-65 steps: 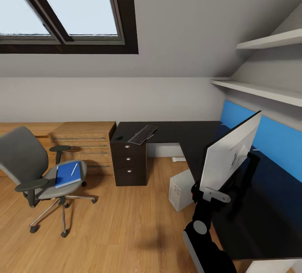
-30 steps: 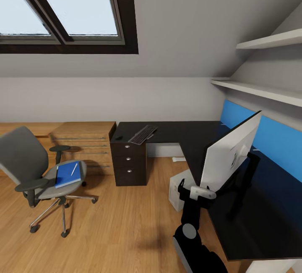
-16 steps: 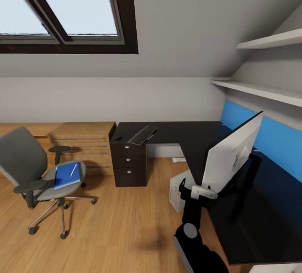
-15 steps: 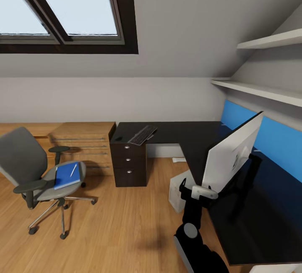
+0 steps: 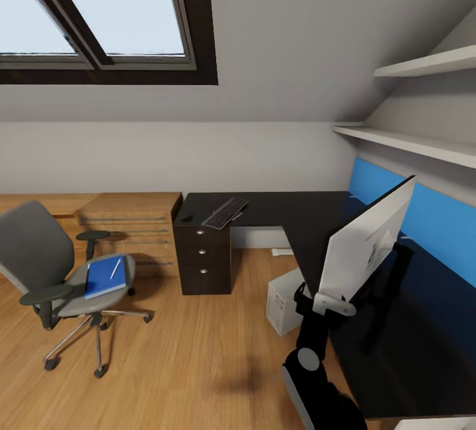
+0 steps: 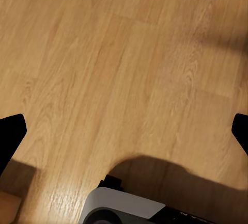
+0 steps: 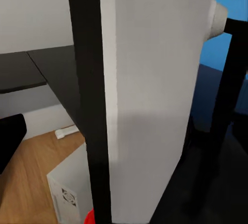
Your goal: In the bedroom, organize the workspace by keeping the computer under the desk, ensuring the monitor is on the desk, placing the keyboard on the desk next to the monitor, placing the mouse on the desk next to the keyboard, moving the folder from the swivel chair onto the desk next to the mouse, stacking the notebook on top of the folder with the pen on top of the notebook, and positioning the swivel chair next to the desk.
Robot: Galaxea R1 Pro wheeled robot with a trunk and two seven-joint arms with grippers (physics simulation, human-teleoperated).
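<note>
Attic bedroom, wooden floor: one monitor stands on the desk near its front edge, long axis slanting inward. The right gripper meets its lower corner; jaws' spread unreadable. Left jaws spread.

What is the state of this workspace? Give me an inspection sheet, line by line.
Surface: black desk, holding the monitor and keyboard.
Job's things: monitor on the desk, white back to the camera; keyboard at the desk's far corner; computer on the floor under the desk; folder with the pen on it, on the swivel chair, apart from the desk.
Clutter: small white item on the floor under the desk.
Grippers: left gripper open over the wooden floor; right gripper at the monitor's lower corner, grip unclear.
Cables: nothing seen.
Surroundings: skylight, wall shelves, wooden dresser.
</note>
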